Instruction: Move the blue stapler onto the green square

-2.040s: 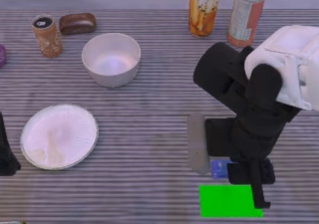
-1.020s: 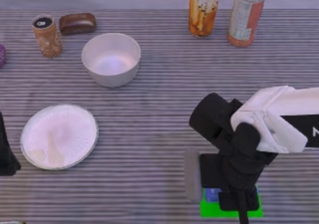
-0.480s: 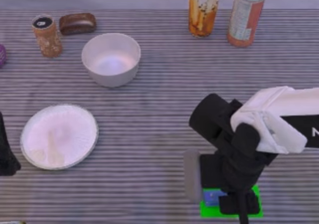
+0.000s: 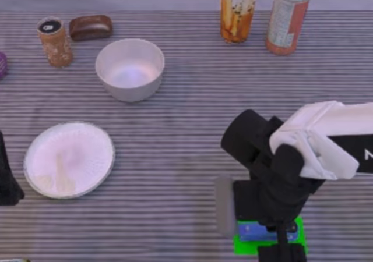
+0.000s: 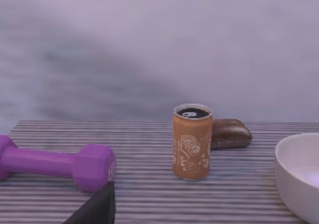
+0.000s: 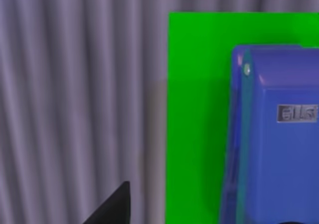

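Observation:
The blue stapler [image 4: 258,232] lies flat on the green square [image 4: 243,245] near the table's front edge, right of centre. In the right wrist view the blue stapler [image 6: 279,134] rests on the green square [image 6: 199,109] with green showing along its side. My right gripper [image 4: 282,251] hovers just above it, open. Its one visible fingertip [image 6: 117,206] stands apart from the stapler. The stapler's black tip is hidden under the arm. My left gripper [image 4: 7,183] is parked at the table's left edge, open and empty, with one dark fingertip [image 5: 97,209] showing.
A white bowl [image 4: 129,68] and a white plate [image 4: 69,159] sit on the left half. At the back stand a brown can [image 4: 54,41], a dark brown lump [image 4: 90,27], a drink cup [image 4: 237,11] and a bottle [image 4: 287,17]. A purple dumbbell [image 5: 55,164] lies far left.
My right arm carried the stapler toward the front edge and over the green square. The stapler now lies on the square, and the gripper has let go but still hovers over it.

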Action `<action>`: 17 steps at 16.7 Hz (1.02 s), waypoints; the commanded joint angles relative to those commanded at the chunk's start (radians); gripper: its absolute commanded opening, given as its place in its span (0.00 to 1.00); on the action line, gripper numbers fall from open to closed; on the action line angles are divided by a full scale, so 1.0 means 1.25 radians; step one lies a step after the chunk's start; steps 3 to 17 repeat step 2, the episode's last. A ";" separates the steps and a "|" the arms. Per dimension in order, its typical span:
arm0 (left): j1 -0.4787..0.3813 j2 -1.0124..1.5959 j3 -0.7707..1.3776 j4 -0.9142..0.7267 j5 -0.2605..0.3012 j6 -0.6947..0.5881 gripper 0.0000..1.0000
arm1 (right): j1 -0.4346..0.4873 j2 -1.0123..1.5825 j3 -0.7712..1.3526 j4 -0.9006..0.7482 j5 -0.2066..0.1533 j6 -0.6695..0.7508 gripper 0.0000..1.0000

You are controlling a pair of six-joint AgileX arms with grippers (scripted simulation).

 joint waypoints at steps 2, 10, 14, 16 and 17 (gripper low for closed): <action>0.000 0.000 0.000 0.000 0.000 0.000 1.00 | 0.000 0.000 0.000 0.000 0.000 0.000 1.00; 0.000 0.000 0.000 0.000 0.000 0.000 1.00 | 0.000 0.000 0.000 0.000 0.000 0.000 1.00; 0.000 0.000 0.000 0.000 0.000 0.000 1.00 | 0.000 0.000 0.000 0.000 0.000 0.000 1.00; 0.000 0.000 0.000 0.000 0.000 0.000 1.00 | 0.000 0.000 0.000 0.000 0.000 0.000 1.00; 0.000 0.000 0.000 0.000 0.000 0.000 1.00 | 0.000 0.000 0.000 0.000 0.000 0.000 1.00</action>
